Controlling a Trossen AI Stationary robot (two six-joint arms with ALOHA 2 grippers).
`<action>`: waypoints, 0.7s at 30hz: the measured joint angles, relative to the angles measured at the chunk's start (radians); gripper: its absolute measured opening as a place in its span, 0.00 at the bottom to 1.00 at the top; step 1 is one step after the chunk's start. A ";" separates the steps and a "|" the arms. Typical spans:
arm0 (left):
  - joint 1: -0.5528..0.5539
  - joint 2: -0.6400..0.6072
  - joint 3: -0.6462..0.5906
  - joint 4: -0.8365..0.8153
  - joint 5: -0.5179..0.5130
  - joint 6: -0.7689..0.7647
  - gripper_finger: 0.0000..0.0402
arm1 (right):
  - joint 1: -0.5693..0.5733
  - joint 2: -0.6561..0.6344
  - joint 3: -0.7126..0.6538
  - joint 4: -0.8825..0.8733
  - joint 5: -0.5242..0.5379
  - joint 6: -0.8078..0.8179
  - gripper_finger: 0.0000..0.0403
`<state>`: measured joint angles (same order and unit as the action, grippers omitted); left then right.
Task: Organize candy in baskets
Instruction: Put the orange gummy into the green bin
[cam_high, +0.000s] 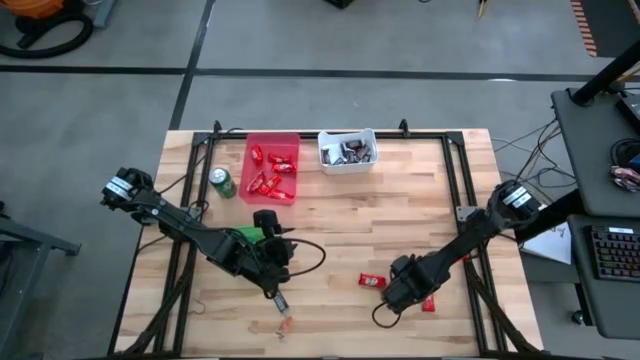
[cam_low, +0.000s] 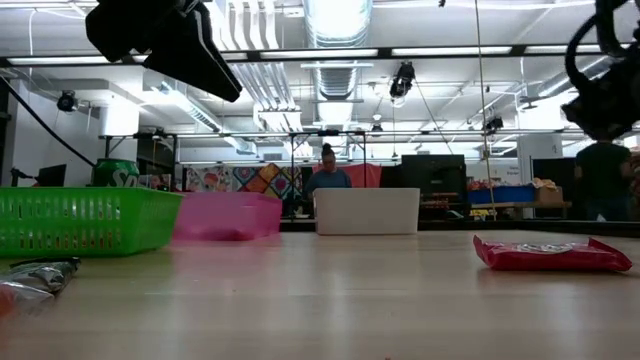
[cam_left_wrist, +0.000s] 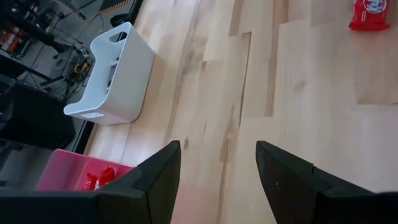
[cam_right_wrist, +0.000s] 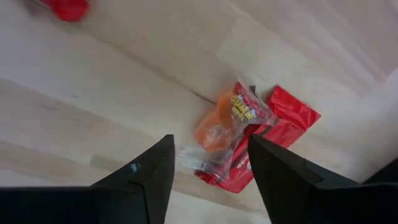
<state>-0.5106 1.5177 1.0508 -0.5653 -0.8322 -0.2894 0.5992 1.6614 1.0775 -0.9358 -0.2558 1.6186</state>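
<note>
My right gripper (cam_right_wrist: 209, 142) hangs open, pointing down over an orange sweet in a clear wrapper (cam_right_wrist: 219, 132) that lies on a red wrapped candy (cam_right_wrist: 291, 116) near the table's front right (cam_high: 428, 303). The fingers stand above and to either side without touching. Another red bar (cam_high: 372, 281) lies flat on the table just to the left. My left gripper (cam_left_wrist: 217, 146) is open and holds nothing, above the table's front left (cam_high: 283, 258), partly over the green basket (cam_high: 247, 234). At the far edge, the red basket (cam_high: 272, 165) holds red candies and the white basket (cam_high: 347, 150) holds dark ones.
A green soda can (cam_high: 222, 183) stands left of the red basket. A dark wrapped piece (cam_high: 280, 300) and an orange piece (cam_high: 285, 323) lie near the front edge by my left arm. Bare wood lies between the two arms at the table's middle.
</note>
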 joint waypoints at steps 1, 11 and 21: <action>0.000 0.000 0.000 0.000 0.000 0.007 0.48 | 0.003 0.008 0.000 0.001 -0.001 0.012 0.48; 0.000 0.000 0.000 0.000 -0.020 0.019 0.48 | 0.008 0.074 0.000 0.006 0.034 0.012 0.27; -0.007 0.000 0.000 0.000 -0.023 0.008 0.48 | -0.013 0.063 0.004 -0.011 0.089 -0.119 0.03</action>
<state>-0.5177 1.5177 1.0508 -0.5649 -0.8551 -0.2814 0.5862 1.7242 1.0816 -0.9466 -0.1669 1.4996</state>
